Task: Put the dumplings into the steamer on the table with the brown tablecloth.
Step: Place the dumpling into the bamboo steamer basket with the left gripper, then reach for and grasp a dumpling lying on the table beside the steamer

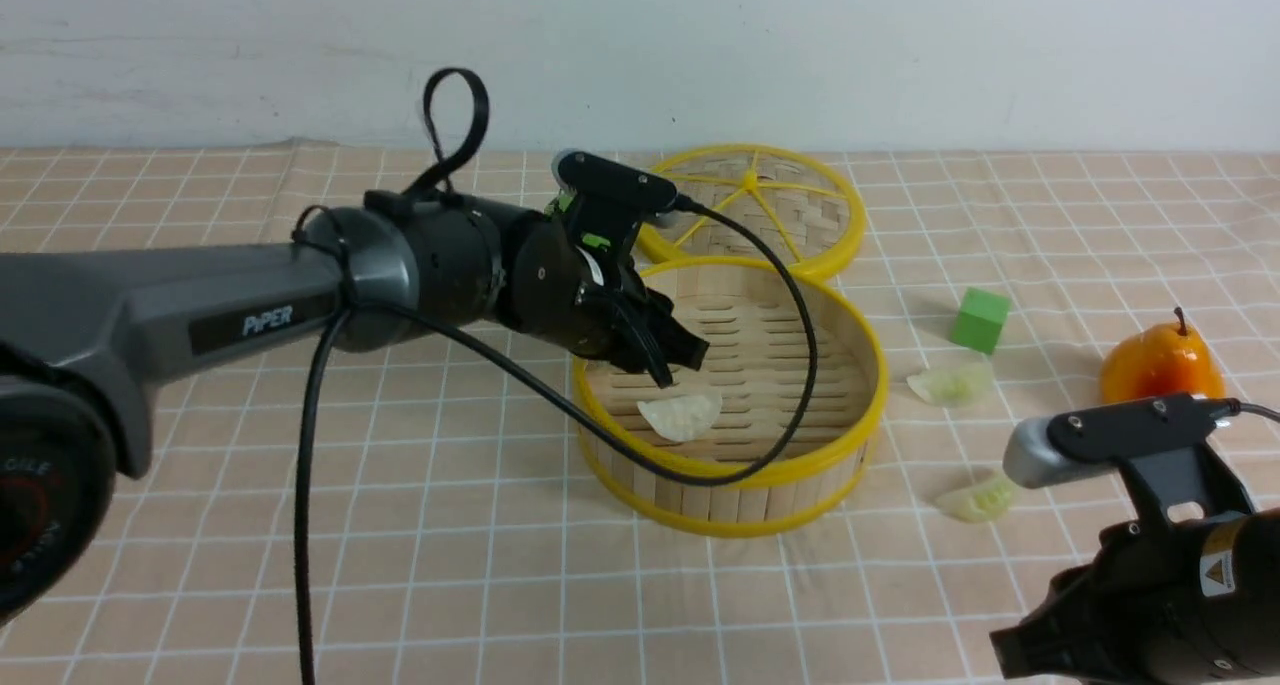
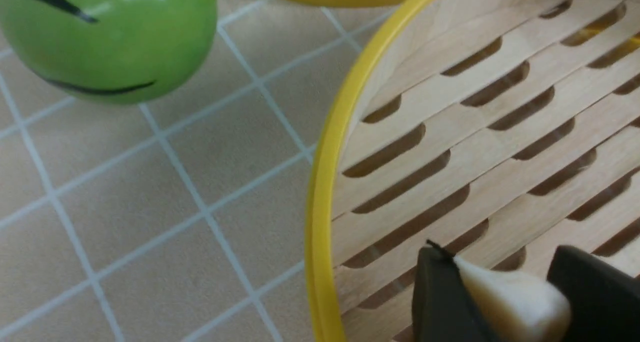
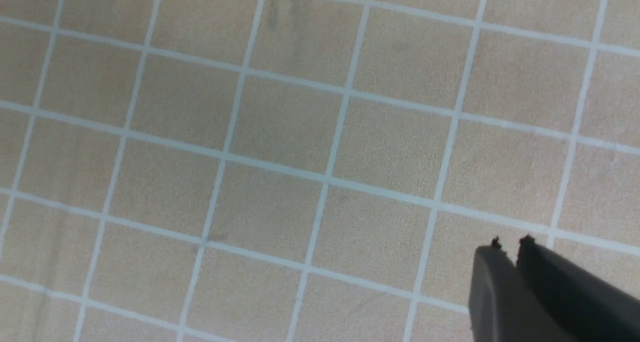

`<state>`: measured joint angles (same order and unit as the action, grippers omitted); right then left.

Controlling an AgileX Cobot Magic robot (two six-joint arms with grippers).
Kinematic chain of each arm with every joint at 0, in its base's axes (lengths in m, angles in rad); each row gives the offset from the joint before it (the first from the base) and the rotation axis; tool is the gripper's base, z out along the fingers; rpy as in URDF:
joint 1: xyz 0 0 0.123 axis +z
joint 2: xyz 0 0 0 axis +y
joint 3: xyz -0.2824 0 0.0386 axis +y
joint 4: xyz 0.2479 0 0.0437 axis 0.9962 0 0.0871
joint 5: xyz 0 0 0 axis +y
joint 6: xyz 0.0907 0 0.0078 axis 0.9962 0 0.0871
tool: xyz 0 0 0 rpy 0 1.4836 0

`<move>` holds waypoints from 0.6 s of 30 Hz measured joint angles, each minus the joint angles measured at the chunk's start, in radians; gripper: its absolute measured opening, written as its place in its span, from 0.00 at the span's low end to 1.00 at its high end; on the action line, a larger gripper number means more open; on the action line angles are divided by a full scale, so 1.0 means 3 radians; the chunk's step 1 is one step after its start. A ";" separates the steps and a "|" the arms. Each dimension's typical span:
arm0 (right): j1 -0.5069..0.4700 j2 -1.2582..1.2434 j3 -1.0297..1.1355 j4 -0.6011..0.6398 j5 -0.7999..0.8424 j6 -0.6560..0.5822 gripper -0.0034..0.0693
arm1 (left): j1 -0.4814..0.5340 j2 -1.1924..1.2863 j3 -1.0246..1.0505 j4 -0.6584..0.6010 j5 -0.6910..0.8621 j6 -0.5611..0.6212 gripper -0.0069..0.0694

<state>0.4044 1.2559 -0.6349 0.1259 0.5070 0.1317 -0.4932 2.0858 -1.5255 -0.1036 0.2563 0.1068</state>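
Left gripper (image 1: pixel 683 363) hangs inside the steamer (image 1: pixel 760 505) rim with an off-white dumpling (image 1: pixel 681 415) on the steamer floor below its opening jaws. Right gripper (image 3: pixel 510 244) is closed and empty over bare tablecloth (image 1: pixel 450 565), lower right. Two green dumplings (image 1: pixel 950 383) lie right of the rim. Left arm's label (image 1: pixel 267 320) reads "PiPER".

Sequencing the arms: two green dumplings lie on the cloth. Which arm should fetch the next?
Right, probably. The near green dumpling and far green dumpling lie right of the steamer, on the side of the right end effector, shut and empty. The left end effector hangs over the steamer.
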 joint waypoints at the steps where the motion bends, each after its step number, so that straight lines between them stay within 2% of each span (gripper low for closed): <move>1: 0.0000 0.0000 0.0000 0.0013 0.0000 0.0000 0.14 | 0.0000 0.0004 0.0000 -0.0020 -0.0017 0.0000 0.52; 5: 0.0000 0.0000 0.0000 0.0062 0.0026 -0.0003 0.14 | -0.0003 -0.0055 0.0000 -0.0138 -0.0018 0.0000 0.66; 9: 0.0000 0.0000 0.0000 0.0069 0.0036 -0.0003 0.15 | -0.0034 -0.0381 0.0000 -0.0111 0.0239 0.0000 0.67; 11: 0.0000 0.0000 -0.0007 0.0072 0.0076 -0.0003 0.15 | -0.0041 -0.0596 0.0000 -0.0064 0.0438 0.0000 0.62; 12: 0.0000 0.0000 -0.0007 0.0072 0.0109 -0.0003 0.16 | -0.0049 -0.0777 0.0000 -0.0028 0.0606 0.0000 0.56; 13: 0.0000 0.0000 -0.0007 0.0072 0.0140 -0.0014 0.16 | -0.0049 -0.1050 0.0000 0.0019 0.0906 0.0000 0.46; 14: 0.0000 0.0000 -0.0007 0.0072 0.0146 -0.0025 0.16 | -0.0049 -0.1133 0.0000 0.0025 0.0944 0.0000 0.45; 15: 0.0000 0.0000 -0.0007 0.0072 0.0153 -0.0081 0.16 | -0.0049 -0.1418 0.0000 0.0098 0.1210 0.0000 0.33; 16: 0.0000 0.0000 -0.0007 0.0072 0.0161 -0.0155 0.16 | -0.0049 -0.1616 0.0002 0.0181 0.1389 0.0000 0.25; 17: 0.0000 0.0000 -0.0007 0.0072 0.0161 -0.0187 0.17 | -0.0049 -0.1693 0.0008 0.0219 0.1454 0.0000 0.22; 18: 0.0000 0.0000 -0.0007 0.0072 0.0165 -0.0326 0.17 | -0.0049 -0.1981 0.0041 0.0389 0.1682 -0.0003 0.10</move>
<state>0.4044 1.2559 -0.6370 0.1475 0.5563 0.0340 -0.5079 1.4914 -1.5132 0.0131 0.7608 0.1059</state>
